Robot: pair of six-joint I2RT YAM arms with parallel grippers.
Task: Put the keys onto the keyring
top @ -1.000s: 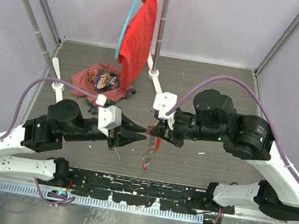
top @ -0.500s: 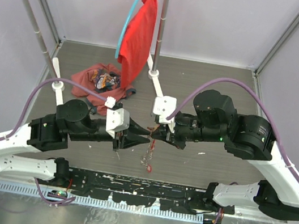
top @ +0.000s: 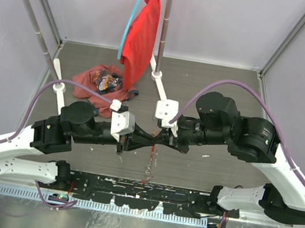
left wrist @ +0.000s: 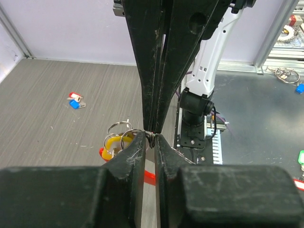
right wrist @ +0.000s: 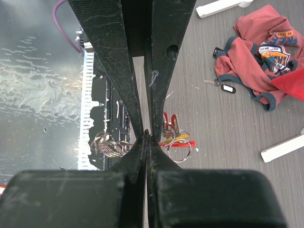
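- Meeting tip to tip above the table (top: 231,98), the right claw (right wrist: 146,138) and left claw (left wrist: 149,140) flank the keyring (top: 151,156), which hangs straight down beneath their tips.
- Right claw is fully closed on the ring's wire.
- Left claw faces it head-on, jaws a slit apart astride that wire; whether it pinches, I cannot tell.

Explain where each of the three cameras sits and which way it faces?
Top external: above and behind the arms, looking down at the table; both arms show, left gripper and right gripper tip to tip.
Left wrist: on the left arm, facing the right arm's base; own fingers below.
Right wrist: on the right arm, facing the left gripper; own fingers below.
Shared: both wrist views show the keyring hanging at the tips.
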